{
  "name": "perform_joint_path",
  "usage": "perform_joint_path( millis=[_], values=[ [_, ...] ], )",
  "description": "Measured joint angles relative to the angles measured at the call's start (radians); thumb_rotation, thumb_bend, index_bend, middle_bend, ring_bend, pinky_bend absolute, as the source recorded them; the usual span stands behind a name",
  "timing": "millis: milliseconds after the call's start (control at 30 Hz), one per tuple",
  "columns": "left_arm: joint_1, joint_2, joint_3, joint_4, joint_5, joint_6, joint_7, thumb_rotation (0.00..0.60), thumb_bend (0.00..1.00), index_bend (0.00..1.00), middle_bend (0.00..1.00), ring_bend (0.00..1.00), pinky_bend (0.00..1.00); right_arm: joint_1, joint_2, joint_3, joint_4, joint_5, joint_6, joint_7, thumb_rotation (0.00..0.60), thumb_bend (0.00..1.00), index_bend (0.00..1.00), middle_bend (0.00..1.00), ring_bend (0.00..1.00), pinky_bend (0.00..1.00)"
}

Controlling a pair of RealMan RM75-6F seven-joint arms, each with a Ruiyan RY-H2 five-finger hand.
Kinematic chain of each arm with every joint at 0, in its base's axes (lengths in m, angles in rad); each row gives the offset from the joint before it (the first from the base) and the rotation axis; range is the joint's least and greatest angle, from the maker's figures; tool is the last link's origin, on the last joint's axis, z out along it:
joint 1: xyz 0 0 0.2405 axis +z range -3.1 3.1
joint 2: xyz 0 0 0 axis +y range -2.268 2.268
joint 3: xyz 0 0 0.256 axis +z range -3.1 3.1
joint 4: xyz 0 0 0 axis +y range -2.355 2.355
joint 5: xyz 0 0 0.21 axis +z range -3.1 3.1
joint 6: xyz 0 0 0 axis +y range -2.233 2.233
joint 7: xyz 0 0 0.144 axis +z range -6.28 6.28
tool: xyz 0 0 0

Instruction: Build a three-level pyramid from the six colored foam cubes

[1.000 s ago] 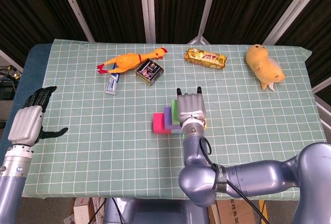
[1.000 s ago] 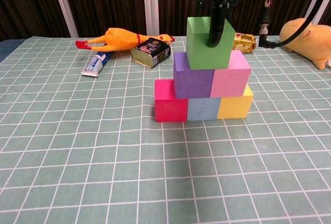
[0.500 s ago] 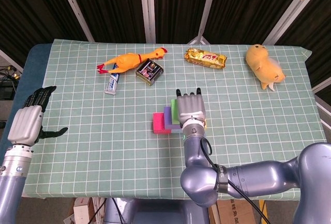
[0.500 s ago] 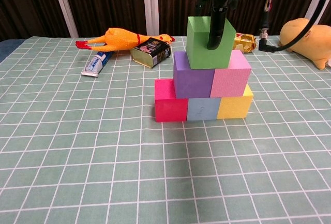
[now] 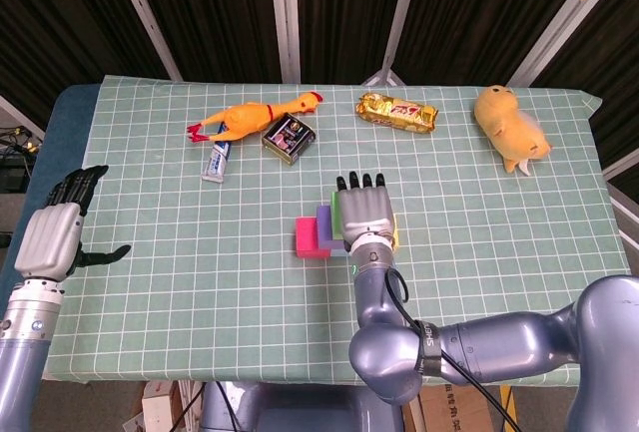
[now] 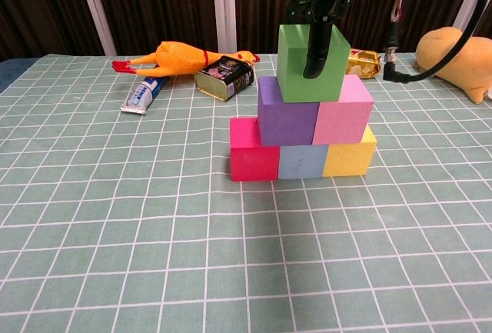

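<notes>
1. The pyramid stands near the middle of the green gridded tablecloth (image 6: 115,218). Its bottom row, left to right in the chest view, is the magenta foam cube (image 6: 254,149), the pale blue foam cube (image 6: 303,161) and the yellow foam cube (image 6: 350,155), set side by side and touching.
2. The second level holds the purple foam cube (image 6: 286,111) on the left and the light pink foam cube (image 6: 344,110) on the right, touching each other.
3. The green foam cube (image 6: 301,62) rests on top, straddling the seam of the second level and sitting slightly toward the left.
4. The right hand (image 5: 366,211) is over the stack; in the chest view one dark finger (image 6: 316,48) lies against the near face of the green foam cube. Whether the far fingers press the cube cannot be told.
5. The left hand (image 5: 52,237) hangs at the left table edge, well apart from the stack, fingers spread and holding nothing.
6. Step in hand, as judged: placing or releasing the top cube, the last of six. The next move calls for opening the fingers and lifting straight up, so the light foam is not dragged off.
7. Far side: a yellow rubber chicken (image 6: 173,58), a toothpaste tube (image 6: 142,94), a dark tin (image 6: 224,76), a gold snack wrapper (image 5: 397,112) and a yellow plush toy (image 6: 457,52).
</notes>
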Motion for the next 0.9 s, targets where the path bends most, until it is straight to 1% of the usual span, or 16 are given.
perform_joint_path(
  millis=[200,367,500,600,700,800,900],
  values=[
    [0.002,0.004,-0.002,0.001,0.004,0.003,-0.006,0.600,0.10,0.00,0.04,0.02,0.08,-0.005,0.010,-0.003,-0.039,-0.040,0.013,0.015,0.600,0.33,0.00,0.00,0.00,0.00],
    [0.005,0.008,-0.002,0.001,0.008,0.003,-0.012,0.600,0.10,0.00,0.04,0.02,0.08,-0.026,0.049,-0.019,-0.108,-0.085,0.042,0.027,0.600,0.32,0.00,0.00,0.00,0.00],
    [0.007,0.010,-0.003,-0.001,0.017,0.006,-0.015,0.600,0.10,0.00,0.04,0.02,0.08,-0.072,0.113,-0.028,-0.192,-0.109,0.065,0.050,0.600,0.32,0.00,0.00,0.00,0.00],
    [0.011,0.011,0.000,-0.003,0.031,0.012,-0.014,0.600,0.11,0.00,0.04,0.02,0.08,-0.133,0.187,-0.040,-0.269,-0.138,0.078,0.081,0.600,0.32,0.00,0.00,0.00,0.00],
    [0.017,0.010,0.005,-0.005,0.045,0.021,-0.013,0.600,0.11,0.00,0.04,0.02,0.08,-0.214,0.267,-0.067,-0.330,-0.200,0.079,0.126,0.600,0.32,0.00,0.00,0.00,0.00],
    [0.025,0.005,0.012,-0.002,0.065,0.035,-0.009,0.600,0.11,0.00,0.04,0.02,0.08,-0.302,0.327,-0.116,-0.348,-0.297,0.056,0.182,0.600,0.32,0.00,0.00,0.00,0.00],
    [0.035,-0.006,0.020,0.011,0.088,0.051,-0.010,0.600,0.10,0.00,0.03,0.02,0.08,-0.399,0.368,-0.181,-0.356,-0.426,0.017,0.254,0.600,0.32,0.00,0.00,0.00,0.00]
  ],
)
